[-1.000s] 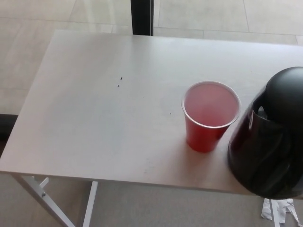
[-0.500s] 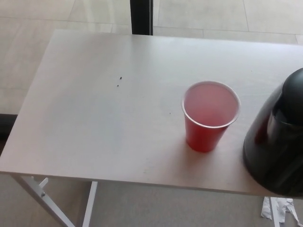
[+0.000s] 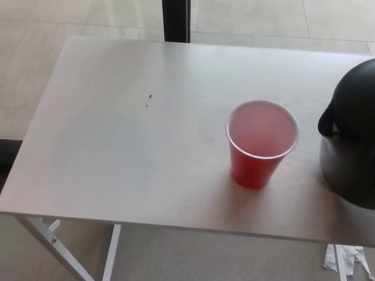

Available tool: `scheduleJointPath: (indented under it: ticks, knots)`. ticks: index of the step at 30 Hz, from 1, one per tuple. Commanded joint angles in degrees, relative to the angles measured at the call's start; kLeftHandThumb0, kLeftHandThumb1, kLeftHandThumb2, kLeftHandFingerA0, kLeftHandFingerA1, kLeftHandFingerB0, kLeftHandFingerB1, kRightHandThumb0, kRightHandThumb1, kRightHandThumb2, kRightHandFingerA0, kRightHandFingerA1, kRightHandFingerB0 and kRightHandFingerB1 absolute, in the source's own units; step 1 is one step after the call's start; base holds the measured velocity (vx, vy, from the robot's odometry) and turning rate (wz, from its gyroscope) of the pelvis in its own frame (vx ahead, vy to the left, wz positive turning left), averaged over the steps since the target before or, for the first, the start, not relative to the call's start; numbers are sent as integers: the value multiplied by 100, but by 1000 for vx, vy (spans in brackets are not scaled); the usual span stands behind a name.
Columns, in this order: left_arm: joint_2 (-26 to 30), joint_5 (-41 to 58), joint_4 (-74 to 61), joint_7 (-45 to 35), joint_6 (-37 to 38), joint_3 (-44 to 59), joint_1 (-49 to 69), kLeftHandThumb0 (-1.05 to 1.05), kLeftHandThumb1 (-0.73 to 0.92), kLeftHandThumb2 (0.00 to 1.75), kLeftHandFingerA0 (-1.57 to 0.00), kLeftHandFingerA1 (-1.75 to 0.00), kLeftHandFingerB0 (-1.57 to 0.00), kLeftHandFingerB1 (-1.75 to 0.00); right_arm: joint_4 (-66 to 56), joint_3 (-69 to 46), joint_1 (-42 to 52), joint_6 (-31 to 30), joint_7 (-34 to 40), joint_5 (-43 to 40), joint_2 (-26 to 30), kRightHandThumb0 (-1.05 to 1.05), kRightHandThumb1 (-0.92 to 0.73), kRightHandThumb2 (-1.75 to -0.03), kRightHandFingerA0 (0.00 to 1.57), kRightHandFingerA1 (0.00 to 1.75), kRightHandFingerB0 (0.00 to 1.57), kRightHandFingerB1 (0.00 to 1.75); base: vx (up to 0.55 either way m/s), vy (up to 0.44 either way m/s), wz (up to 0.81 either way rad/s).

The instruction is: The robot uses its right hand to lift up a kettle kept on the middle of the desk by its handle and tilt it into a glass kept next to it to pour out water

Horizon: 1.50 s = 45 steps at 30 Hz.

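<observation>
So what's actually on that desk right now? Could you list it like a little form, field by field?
surface: pale desk, tiled floor behind
cup: red cup, upright, right of the middle; inside looks pink, contents cannot tell
kettle: black kettle at the right edge, partly cut off by the picture, spout side toward the cup, apart from it
marks: small dark specks on the desk
robot hands: none in view
pouring: no water stream visible

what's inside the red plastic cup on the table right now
The red plastic cup stands upright on the pale grey table, and its inside looks pale pink. Whether that is liquid or only the bare lining cannot be told. The black kettle stands beside it, apart.
</observation>
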State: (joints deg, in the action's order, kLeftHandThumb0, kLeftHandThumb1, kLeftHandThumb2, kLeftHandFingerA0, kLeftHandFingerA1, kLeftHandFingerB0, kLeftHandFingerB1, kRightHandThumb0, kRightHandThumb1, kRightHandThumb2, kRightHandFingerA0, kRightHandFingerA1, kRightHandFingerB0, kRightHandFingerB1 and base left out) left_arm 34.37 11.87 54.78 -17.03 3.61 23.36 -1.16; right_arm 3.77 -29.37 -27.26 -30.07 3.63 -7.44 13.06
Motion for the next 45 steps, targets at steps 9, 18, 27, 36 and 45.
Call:
scheduleJointPath:
  ticks: [9,18,27,36,45]
  knots:
    - [150,-167,-142,41,-9,-112,34,-105,73,98,-64,-59,-45,-81,-675,334,-176,-446,638,-92,-455,-16,-46,-115,104,175,86,157,0,0,0]
    - [131,-100,-93,53,-188,-87,-35,-105,71,98,-64,-58,-48,-76,-873,751,-321,-968,973,135,-577,-22,-46,-115,100,175,66,166,0,0,0]
    - [90,-180,-321,168,-267,-179,30,-105,71,98,-65,-58,-46,-78,-521,831,-682,-1007,1353,315,-578,-24,-60,-96,90,175,35,118,0,0,0]
    - [89,-104,-276,76,-251,-143,1,-105,55,133,-68,-57,-47,-80,-227,551,-936,-824,1537,232,-538,-23,-60,-99,105,175,67,174,0,0,0]
    - [80,-174,-223,98,-175,-206,8,-105,73,98,-64,-60,-47,-79,24,658,-1204,-785,1949,497,-600,-27,-69,-82,95,175,62,166,0,0,0]
